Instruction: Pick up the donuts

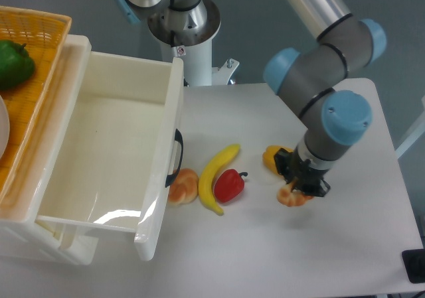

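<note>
One of the donuts [293, 196] hangs under the gripper [302, 186], at about four o'clock from the middle of the white surface [345, 245]. The jaws are pinching it from above, and it is lifted well clear of the surface. The top-down hold suits a small round pastry, since it leaves the sides free and keeps the arm [325, 79] away from the neighbouring food.

The second donut [184, 186] lies on the surface at roughly nine o'clock from the held one, touching the front of the white drawer [159, 198] below its dark handle [177, 157]. That spot makes it the harder pick, because the jaws would need room beside the drawer wall.

Between the two donuts lie a banana [216, 178] and a red pepper [230, 186], just beside each other. A yellow bell pepper [273, 158] sits just at ten o'clock from the gripper, partly hidden by it. At the far nine o'clock edge a wicker basket [46, 59] holds a green pepper [13, 64].
</note>
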Available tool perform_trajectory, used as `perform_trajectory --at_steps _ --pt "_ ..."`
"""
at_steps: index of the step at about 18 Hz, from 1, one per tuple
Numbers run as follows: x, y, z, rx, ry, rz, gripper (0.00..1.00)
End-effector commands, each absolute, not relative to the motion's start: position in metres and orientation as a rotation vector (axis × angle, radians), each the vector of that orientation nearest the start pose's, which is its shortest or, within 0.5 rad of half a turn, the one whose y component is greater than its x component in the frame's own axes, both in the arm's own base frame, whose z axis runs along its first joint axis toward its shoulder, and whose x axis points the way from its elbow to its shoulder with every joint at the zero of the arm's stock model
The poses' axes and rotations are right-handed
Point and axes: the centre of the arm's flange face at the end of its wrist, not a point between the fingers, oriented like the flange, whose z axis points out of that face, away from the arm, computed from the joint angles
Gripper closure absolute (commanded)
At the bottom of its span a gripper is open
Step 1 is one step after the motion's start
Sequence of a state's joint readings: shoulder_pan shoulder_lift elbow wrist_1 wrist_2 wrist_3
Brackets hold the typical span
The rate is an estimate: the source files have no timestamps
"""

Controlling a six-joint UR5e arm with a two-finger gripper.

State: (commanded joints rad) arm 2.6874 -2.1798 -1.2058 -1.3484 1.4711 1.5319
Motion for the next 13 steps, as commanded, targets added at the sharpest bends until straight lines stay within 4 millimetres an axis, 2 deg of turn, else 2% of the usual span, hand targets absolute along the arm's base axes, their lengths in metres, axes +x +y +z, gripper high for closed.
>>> perform_trajectory --at_steps 3,5,13 --pt "-0.604 0.432 0.325 -2.967 0.693 -0.031 1.00" --pt "-0.608 0.428 0.326 -3.015 0.704 -0.012 1.00" --pt "-0.607 0.424 0.333 -3.026 0.701 -0.016 1.00"
